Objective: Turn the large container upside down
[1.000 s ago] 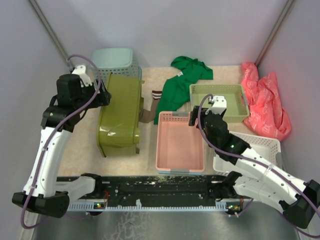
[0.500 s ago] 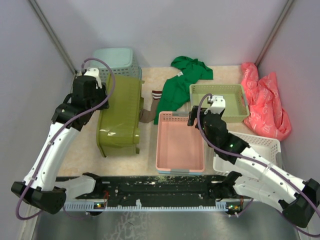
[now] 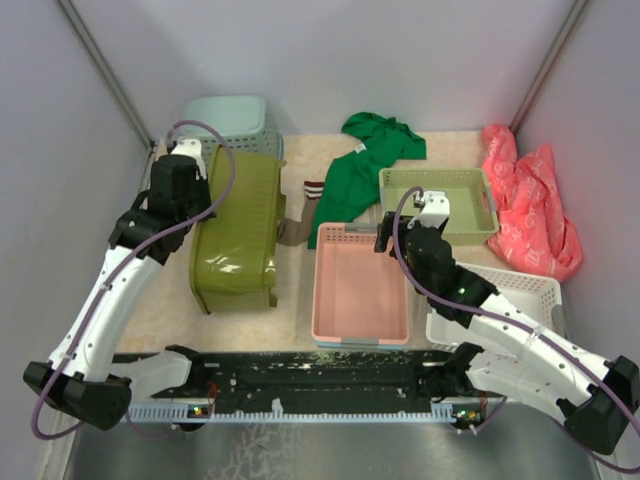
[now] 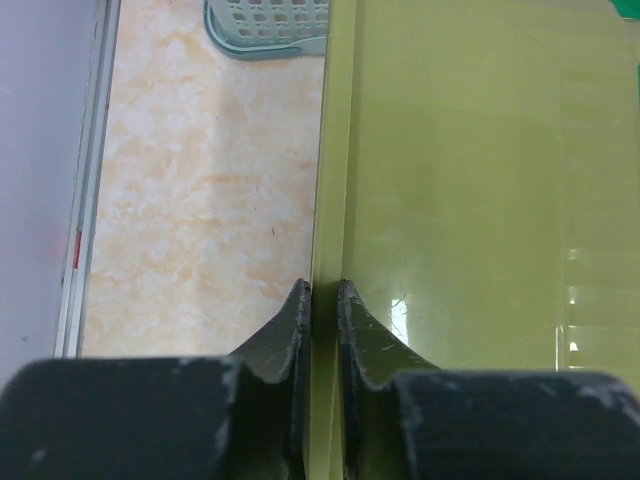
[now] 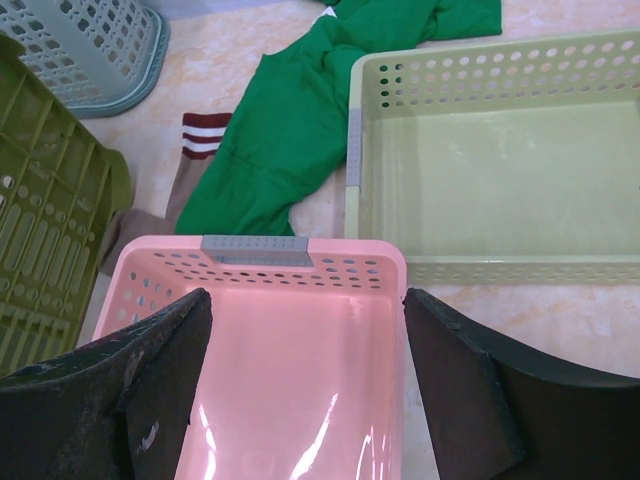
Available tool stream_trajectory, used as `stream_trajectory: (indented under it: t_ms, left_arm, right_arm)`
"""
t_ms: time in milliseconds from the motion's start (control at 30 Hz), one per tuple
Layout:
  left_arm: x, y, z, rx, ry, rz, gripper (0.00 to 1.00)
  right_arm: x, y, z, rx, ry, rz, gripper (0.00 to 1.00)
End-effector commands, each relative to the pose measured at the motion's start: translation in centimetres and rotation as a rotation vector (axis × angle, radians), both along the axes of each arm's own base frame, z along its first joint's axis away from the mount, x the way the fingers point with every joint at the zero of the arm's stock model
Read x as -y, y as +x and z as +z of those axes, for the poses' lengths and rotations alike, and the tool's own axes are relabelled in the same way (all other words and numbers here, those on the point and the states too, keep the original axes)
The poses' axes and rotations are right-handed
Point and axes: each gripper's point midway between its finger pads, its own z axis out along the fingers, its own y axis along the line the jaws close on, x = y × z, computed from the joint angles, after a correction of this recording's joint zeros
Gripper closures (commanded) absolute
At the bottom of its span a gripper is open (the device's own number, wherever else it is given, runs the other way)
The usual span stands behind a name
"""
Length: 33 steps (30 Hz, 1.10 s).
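Widest of all, the beige table [image 3: 160, 300] spreads under everything. On its left half sits the large container [image 3: 240, 225], tipped onto one long side with a glossy wall facing up. The right wrist view catches its slotted base [image 5: 40, 230] turned towards the middle of the table. To its right and apart from it lies the pink tray [image 3: 360, 290], flat and open side up. Beyond that tray is a pale green tray [image 3: 470, 200]. A teal basket [image 3: 235, 120] stands right behind the big olive one, at the far left corner. A green garment [image 3: 365, 170] is crumpled between the teal basket and the pale green tray.

Now the pincers! The left gripper [image 4: 322, 295] is at the container's upper left edge, towards its far end. Its fingers [image 4: 295, 330] are drawn narrow with the thin olive rim between them, one finger on either side and pinching it. Bare table shows to the left of that rim, smooth olive wall to the right. The right gripper [image 5: 307, 300] hangs over the pink tray with its jaws spread wide, holding nothing, well away from the large container.
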Motion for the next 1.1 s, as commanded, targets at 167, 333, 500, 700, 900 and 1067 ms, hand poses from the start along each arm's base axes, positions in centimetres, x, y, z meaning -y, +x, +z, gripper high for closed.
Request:
stream_trajectory:
  t_ms: [167,333,500,700,900,1067]
  left_arm:
    - [-3.2,-0.2,-1.6,-0.033,-0.013,0.133,1.0]
    - [-5.7,0.3,-2.8,-0.037,-0.263,0.091,1.0]
    - [-5.7,0.3,-4.3,-0.064,-0.417,0.063,1.0]
    - [-5.9,-0.2,-6.6,-0.098,-0.552,0.059,1.0]
    - [-7.8,-1.1,-7.6,-0.101,-0.553,0.157,1.0]
    - [-10.2,-2.0,-8.7,-0.112,-0.471,0.28,1.0]
  right_arm:
    - [-0.1,0.4,2.9,0.062,0.068,-0.012,0.22]
    - [0.1,0.3,2.8,0.064,0.062,-0.014,0.22]
    - [0.3,0.2,2.8,0.073,0.054,-0.017,0.22]
    - [0.6,0.3,2.9,0.08,0.028,-0.019,0.22]
    - [0.5,0.3,2.6,0.078,0.018,-0.014,0.21]
    - [-0.3,0.6,2.5,0.075,0.021,0.013,0.21]
